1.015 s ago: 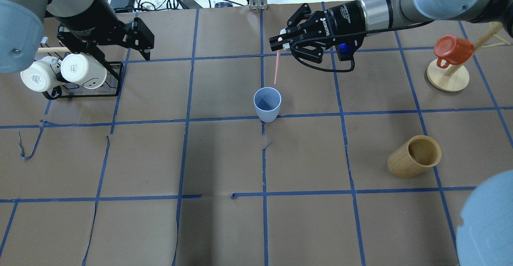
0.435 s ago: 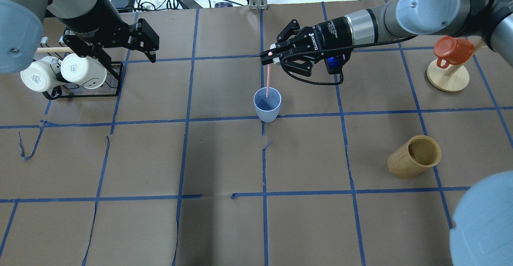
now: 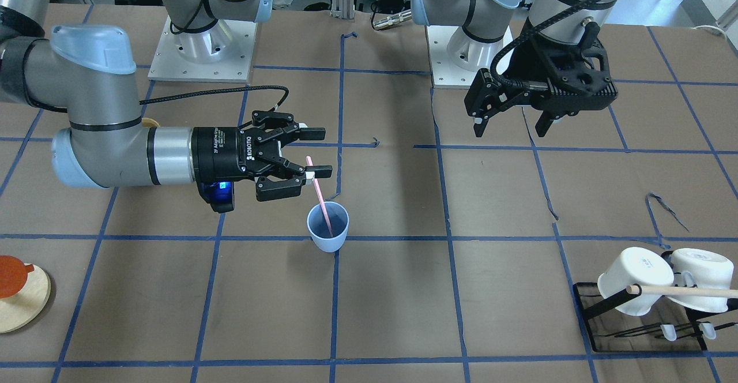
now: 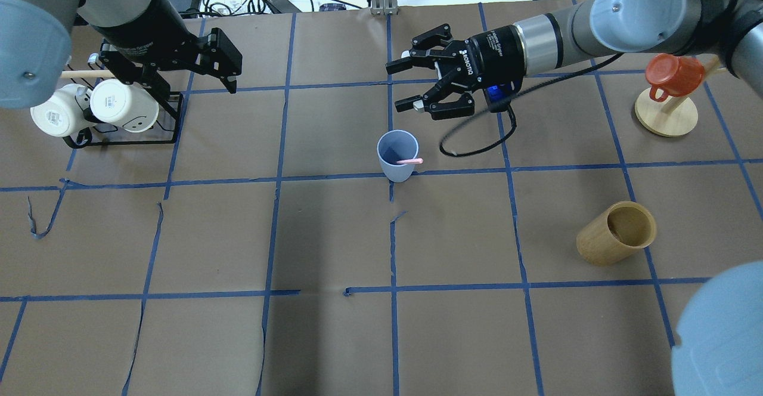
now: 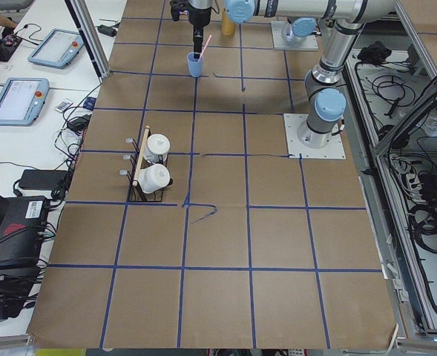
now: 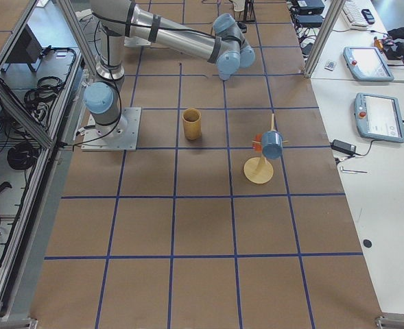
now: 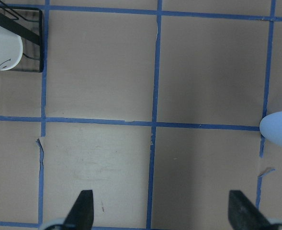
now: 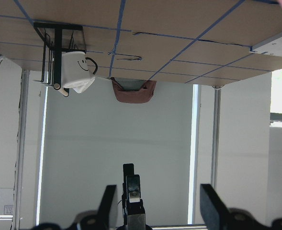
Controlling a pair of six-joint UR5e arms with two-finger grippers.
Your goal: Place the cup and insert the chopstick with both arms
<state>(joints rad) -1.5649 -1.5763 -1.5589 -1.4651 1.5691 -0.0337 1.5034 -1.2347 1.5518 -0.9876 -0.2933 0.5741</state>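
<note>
The light blue cup (image 4: 397,154) stands upright at the table's middle; it also shows in the front view (image 3: 328,226) and at the right edge of the left wrist view (image 7: 280,134). The pale pink chopstick (image 3: 320,199) stands inside the cup, leaning on its rim, its top end free (image 4: 410,161). My right gripper (image 4: 404,84) is open and empty, just behind and right of the cup, fingers apart (image 3: 322,152). My left gripper (image 4: 231,75) is open and empty, hovering at the back left near the mug rack (image 3: 507,122).
A black rack (image 4: 128,135) with two white mugs (image 4: 122,105) and a wooden rod sits back left. A tan bamboo cylinder (image 4: 617,233) stands front right. A red mug (image 4: 673,74) hangs on a wooden stand (image 4: 664,115) at the back right.
My right gripper held the chopstick above the cup, lowered it in, then opened and let go. The chopstick now rests in the cup. The left gripper shifted slightly.
</note>
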